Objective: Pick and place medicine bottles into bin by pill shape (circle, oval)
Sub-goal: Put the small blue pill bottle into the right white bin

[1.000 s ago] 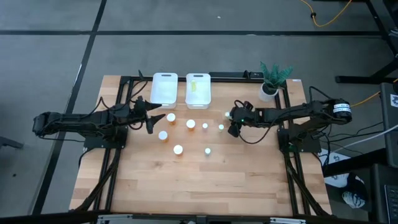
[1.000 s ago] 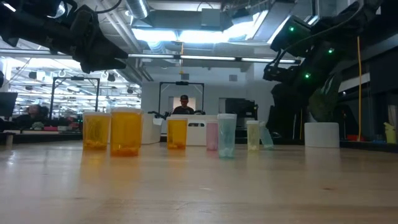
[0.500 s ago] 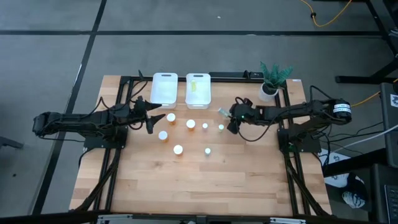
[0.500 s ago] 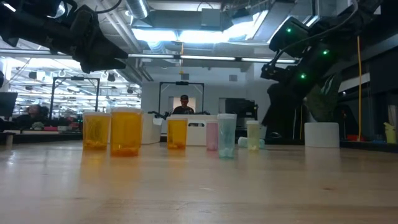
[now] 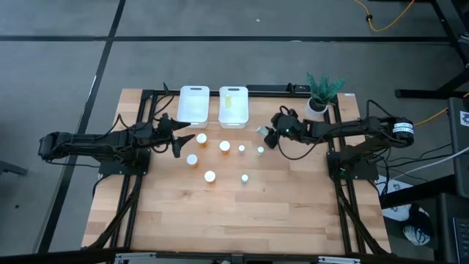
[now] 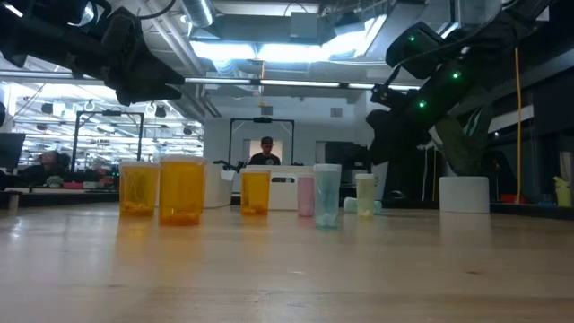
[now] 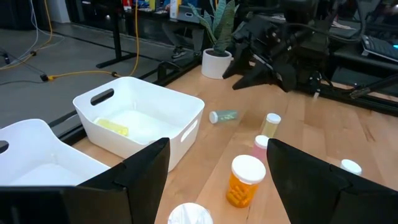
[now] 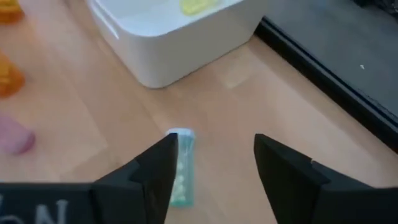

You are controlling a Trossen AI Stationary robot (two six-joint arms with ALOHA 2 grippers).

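A pale green bottle (image 5: 261,130) lies on its side on the table just right of the right white bin (image 5: 234,107), by its near corner; it also shows in the right wrist view (image 8: 180,168) and the left wrist view (image 7: 222,116). My right gripper (image 5: 268,137) hovers over it, open, one finger (image 8: 152,171) right beside it; I cannot tell whether it touches. Several orange bottles (image 5: 201,138) and slim bottles (image 5: 241,148) stand upright mid-table. A yellowish bottle (image 5: 231,100) lies in the right bin. My left gripper (image 5: 178,139) waits open near the orange bottles.
The left white bin (image 5: 193,104) stands beside the right one at the table's far edge. A white pot with a green plant (image 5: 316,106) stands at the far right corner. The near half of the wooden table (image 5: 234,220) holds no objects.
The pale green bottle, tilted at my right gripper a second ago, has fallen onto its side on the table. My right gripper has moved toward the table's far edge and a little left, over the lying bottle.
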